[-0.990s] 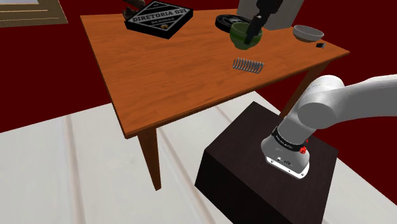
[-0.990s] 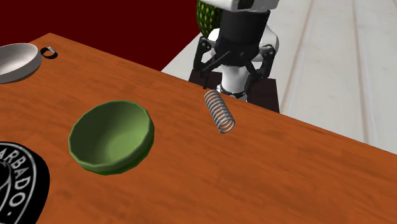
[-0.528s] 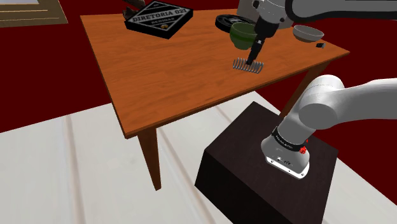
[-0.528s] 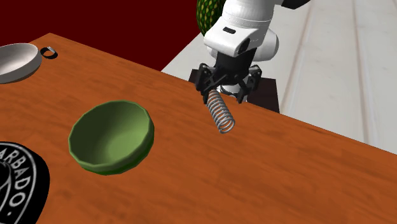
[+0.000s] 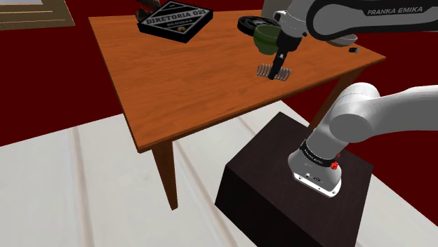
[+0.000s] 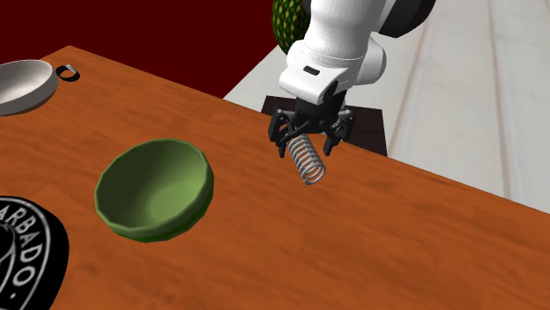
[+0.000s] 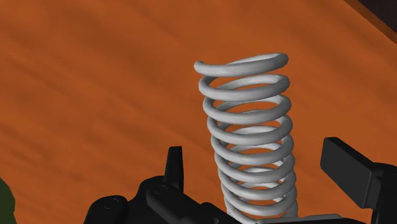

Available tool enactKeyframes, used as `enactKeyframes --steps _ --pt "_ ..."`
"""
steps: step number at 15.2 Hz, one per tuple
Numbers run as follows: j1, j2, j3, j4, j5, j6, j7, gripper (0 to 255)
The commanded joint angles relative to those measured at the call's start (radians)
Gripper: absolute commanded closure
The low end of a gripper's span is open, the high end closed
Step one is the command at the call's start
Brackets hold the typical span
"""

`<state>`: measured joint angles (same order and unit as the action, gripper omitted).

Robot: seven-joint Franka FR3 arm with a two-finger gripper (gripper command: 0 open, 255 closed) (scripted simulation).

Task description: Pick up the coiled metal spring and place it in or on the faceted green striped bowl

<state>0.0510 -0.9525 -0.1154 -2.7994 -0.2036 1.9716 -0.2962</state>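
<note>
- Second exterior view, far left: I am seeing the green bowl (image 6: 154,189) sitting empty on the wooden table (image 6: 414,255), well apart from the spring.
- Right of it, the grey coiled spring (image 6: 306,162) is lying on its side, near the table edge by the stand.
- Over the spring's far end the gripper (image 6: 308,141) is hanging with its fingers (image 7: 348,173) spread wide. In the wrist view they are flanking the coils without touching, so I am holding nothing.
- I am judging this as the grasp step. Next I am needing to close gently on the coils, lift, then carry left to the bowl.
</note>
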Motion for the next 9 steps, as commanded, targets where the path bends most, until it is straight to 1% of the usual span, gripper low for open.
enactKeyframes --steps 1,5,6,9 --pt "0.000 0.000 0.000 -0.003 0.000 0.003 0.000 0" --pt "0.000 0.000 0.000 -0.003 0.000 0.003 0.000 0" --pt "0.000 0.000 0.000 -0.003 0.000 0.003 0.000 255" --pt "0.000 0.000 0.000 -0.003 0.000 0.003 0.000 255"
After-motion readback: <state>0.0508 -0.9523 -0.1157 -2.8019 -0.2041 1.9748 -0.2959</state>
